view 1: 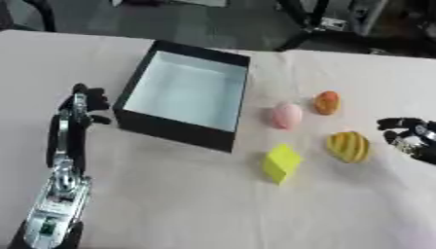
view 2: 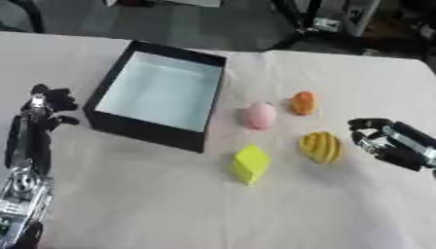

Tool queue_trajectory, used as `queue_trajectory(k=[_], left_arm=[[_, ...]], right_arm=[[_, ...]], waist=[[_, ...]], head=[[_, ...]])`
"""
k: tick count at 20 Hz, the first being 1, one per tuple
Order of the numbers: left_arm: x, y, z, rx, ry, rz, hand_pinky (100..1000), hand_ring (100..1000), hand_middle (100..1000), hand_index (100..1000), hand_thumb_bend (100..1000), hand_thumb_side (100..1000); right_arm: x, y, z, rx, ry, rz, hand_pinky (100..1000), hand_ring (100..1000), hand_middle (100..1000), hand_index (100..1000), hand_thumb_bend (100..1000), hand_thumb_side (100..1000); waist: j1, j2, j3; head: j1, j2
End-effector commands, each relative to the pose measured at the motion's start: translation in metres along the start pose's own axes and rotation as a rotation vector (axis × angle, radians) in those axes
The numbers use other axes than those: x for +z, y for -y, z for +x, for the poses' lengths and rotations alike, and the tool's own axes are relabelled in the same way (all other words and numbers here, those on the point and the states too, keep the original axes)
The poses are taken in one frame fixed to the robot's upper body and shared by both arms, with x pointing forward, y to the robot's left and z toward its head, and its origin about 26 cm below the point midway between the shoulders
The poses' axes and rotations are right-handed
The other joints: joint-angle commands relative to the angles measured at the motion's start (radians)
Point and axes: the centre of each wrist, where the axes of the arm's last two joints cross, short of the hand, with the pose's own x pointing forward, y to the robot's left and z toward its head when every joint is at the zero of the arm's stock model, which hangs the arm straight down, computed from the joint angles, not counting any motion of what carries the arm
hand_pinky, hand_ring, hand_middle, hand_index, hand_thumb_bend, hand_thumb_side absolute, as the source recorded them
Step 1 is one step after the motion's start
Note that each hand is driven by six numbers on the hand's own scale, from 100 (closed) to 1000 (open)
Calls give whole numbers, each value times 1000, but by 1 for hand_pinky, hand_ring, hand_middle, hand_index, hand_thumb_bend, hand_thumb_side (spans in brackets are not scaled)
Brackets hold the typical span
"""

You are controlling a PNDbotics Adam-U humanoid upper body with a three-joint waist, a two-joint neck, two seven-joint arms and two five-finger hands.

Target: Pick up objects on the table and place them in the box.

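A black box [view 1: 174, 126] with a pale blue-white inside stands open on the table, with nothing in it. To its right lie a pink egg-shaped thing [view 1: 287, 115], a small orange thing [view 1: 327, 102], a yellow ribbed shell-like thing [view 1: 348, 147] and a yellow block [view 1: 282, 163]. My right hand [view 2: 374, 136] hovers just right of the ribbed yellow thing, fingers curled loosely toward it and holding nothing. My left hand [view 1: 83, 103] is beside the box's left wall, fingers curled, nothing in it.
A pale cloth covers the table [view 1: 213, 214]. Beyond the table's far edge there are dark floor and black metal stands [view 1: 323, 19]. My left forearm [view 1: 60, 194] runs up the left side from the lower corner.
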Motion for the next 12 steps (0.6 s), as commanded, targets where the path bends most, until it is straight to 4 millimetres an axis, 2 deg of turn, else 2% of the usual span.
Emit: queue_trajectory(k=[1, 2, 6, 12], left_arm=[[-3, 2, 7, 11, 27, -9, 511, 632, 566, 691, 100, 973], [-3, 2, 7, 12, 27, -10, 512, 632, 566, 691, 100, 973], [-3, 3, 8, 14, 28, -12, 512, 633, 567, 691, 100, 973], [-3, 4, 8, 16, 28, -16, 512, 633, 567, 691, 100, 973]], right_arm=[[-2, 11, 1, 68, -5, 22, 824, 926, 831, 936, 100, 861], [-3, 10, 1, 80, -7, 29, 825, 925, 829, 938, 100, 802], [-10, 10, 2, 126, -19, 47, 826, 923, 829, 940, 100, 698], [-19, 9, 4, 184, -20, 36, 825, 920, 827, 942, 100, 675]], waist=[[8, -27, 1], [8, -27, 1], [10, -28, 4], [12, -28, 6]], head=[[-4, -1], [-5, -1], [-9, -1], [-12, -1]])
